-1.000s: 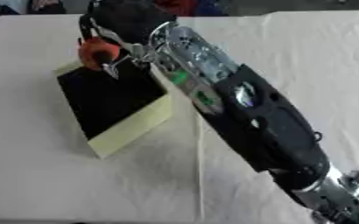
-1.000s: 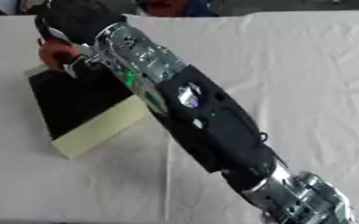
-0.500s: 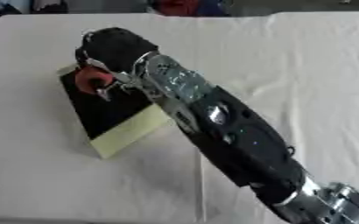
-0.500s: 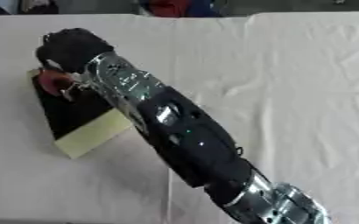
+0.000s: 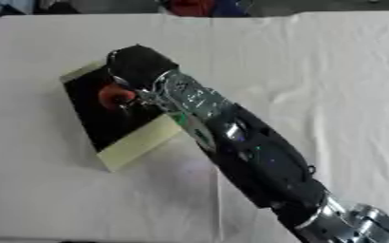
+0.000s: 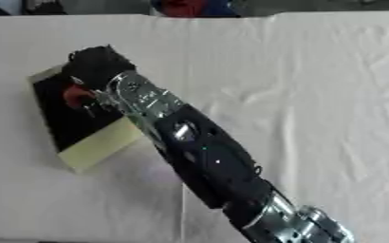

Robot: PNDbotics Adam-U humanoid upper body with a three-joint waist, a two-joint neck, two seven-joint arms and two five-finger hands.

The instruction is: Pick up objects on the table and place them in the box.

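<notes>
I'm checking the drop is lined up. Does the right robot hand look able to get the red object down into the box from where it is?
Probably yes: the right robot hand is over the box opening with the red object against the dark interior, nothing between.

One box (image 5: 135, 142) lies on one white table (image 5: 314, 61); one red object (image 5: 113, 96) shows inside the box. One hand (image 5: 140, 66) reaches over the box.

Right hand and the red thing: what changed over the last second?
The right hand carried the red object from the box's far rim down into its dark interior. Whether it has let go can't be seen. The box stayed put on the white cloth.
</notes>
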